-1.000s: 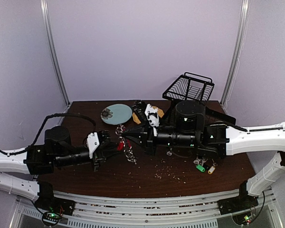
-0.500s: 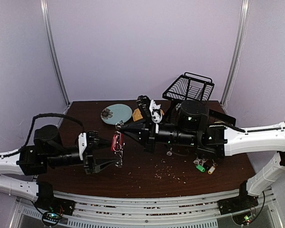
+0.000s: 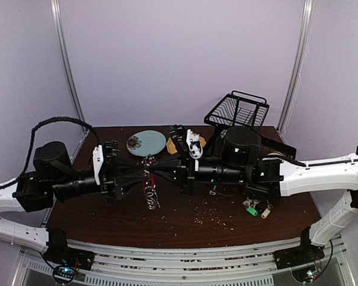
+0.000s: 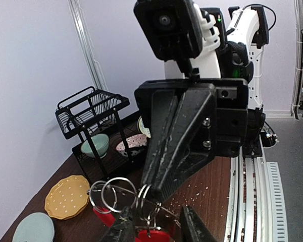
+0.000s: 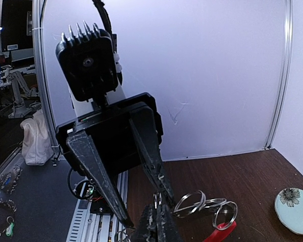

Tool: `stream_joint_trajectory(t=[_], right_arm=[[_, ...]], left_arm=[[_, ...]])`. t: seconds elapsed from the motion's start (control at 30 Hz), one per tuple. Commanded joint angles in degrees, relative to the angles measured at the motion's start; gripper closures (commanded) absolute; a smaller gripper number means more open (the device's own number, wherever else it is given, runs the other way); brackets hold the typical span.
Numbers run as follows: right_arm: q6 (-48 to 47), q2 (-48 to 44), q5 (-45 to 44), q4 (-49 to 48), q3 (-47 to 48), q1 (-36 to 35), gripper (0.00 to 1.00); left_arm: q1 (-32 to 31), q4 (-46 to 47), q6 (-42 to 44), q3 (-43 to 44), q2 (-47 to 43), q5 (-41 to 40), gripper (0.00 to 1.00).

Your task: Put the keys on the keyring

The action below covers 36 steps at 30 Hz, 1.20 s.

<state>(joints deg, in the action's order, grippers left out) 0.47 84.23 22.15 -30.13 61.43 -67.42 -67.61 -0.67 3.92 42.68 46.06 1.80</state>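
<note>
Two grippers meet tip to tip above mid-table, the left gripper (image 3: 138,173) open and the right gripper (image 3: 158,173) pinched on the keyring (image 3: 148,179), leaving no gap between them. The far side is crowded by a teal plate (image 3: 147,142) and wire rack (image 3: 237,111). A tagged key bunch (image 3: 258,210) sits right; bare table (image 3: 185,229) lies near.

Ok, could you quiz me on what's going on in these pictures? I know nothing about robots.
1. True or false: the black wire rack stands at the far right of the table.
2. What colour is the sleeve on the keyring? A green, B red, C blue.
3. Fill in: the right tool is shut on the ____.

Key: 1 true; 2 B; 3 keyring.
</note>
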Motion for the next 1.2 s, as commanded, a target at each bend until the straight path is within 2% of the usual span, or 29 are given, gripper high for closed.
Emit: stream_joint_trajectory(t=[0.0, 0.07, 0.13, 0.2, 0.27, 0.3, 0.43, 0.5, 0.53, 0.6, 0.67, 0.8, 0.87, 0.97, 1.17], right_arm=[[-1.5, 0.0, 1.5, -0.7, 0.9, -0.1, 1.00], [-2.0, -0.2, 1.9, -0.5, 0.8, -0.3, 1.00], [-2.4, -0.5, 1.9, -0.4, 0.9, -0.3, 1.00], [-2.7, -0.7, 2.0, -0.1, 0.9, -0.3, 1.00], [-3.0, -0.8, 2.1, 0.0, 1.0, -0.3, 1.00], [-3.1, -0.8, 2.2, 0.0, 1.1, -0.3, 1.00], [-4.1, -0.9, 2.7, 1.5, 1.6, -0.3, 1.00], [-7.0, -1.2, 2.9, 6.2, 2.8, -0.2, 1.00], [-9.3, -1.2, 3.0, 10.5, 3.9, 0.0, 0.99], [-14.6, -1.4, 0.6, 20.5, 7.4, 0.7, 0.85], [-22.2, -0.8, -0.9, 30.7, 11.7, 1.3, 0.79], [-31.8, 3.2, -0.5, 49.9, 21.8, 1.9, 0.76], [-33.7, 5.8, -1.4, 55.0, 26.2, 2.0, 0.76], [-35.3, 7.1, -1.6, 56.6, 27.8, 2.2, 0.76], [-34.4, 6.5, 3.9, 52.1, 25.2, 3.2, 0.72]], left_arm=[[0.0, -0.5, -0.4, 3.8, 2.1, -1.8, 0.70], [0.3, -0.8, -0.2, 4.2, 2.6, -1.9, 0.76], [0.6, -0.7, -0.2, 4.0, 2.5, -1.8, 0.86], [0.8, -0.6, -0.2, 3.5, 2.2, -1.7, 0.89], [0.8, -0.5, -0.1, 3.1, 1.7, -1.5, 0.99], [0.9, -0.5, 0.0, 3.1, 1.6, -1.4, 1.00], [0.9, -1.5, 0.8, 3.1, 1.3, -0.7, 1.00], [0.9, -2.7, 1.9, 3.5, 1.4, -0.9, 1.00], [0.9, -4.0, 2.7, 4.0, 1.8, -1.1, 1.00], [0.9, -8.5, 4.2, 5.9, 3.2, -2.4, 1.00], [0.9, -12.7, 5.7, 8.1, 5.0, -3.1, 1.00], [0.9, -17.9, 7.3, 11.8, 8.0, -3.5, 1.00], [0.9, -18.4, 7.6, 12.7, 8.6, -3.5, 1.00], [0.9, -17.9, 7.5, 13.0, 8.5, -2.7, 1.00], [0.9, -16.3, 6.9, 12.6, 8.2, -1.6, 1.00]])
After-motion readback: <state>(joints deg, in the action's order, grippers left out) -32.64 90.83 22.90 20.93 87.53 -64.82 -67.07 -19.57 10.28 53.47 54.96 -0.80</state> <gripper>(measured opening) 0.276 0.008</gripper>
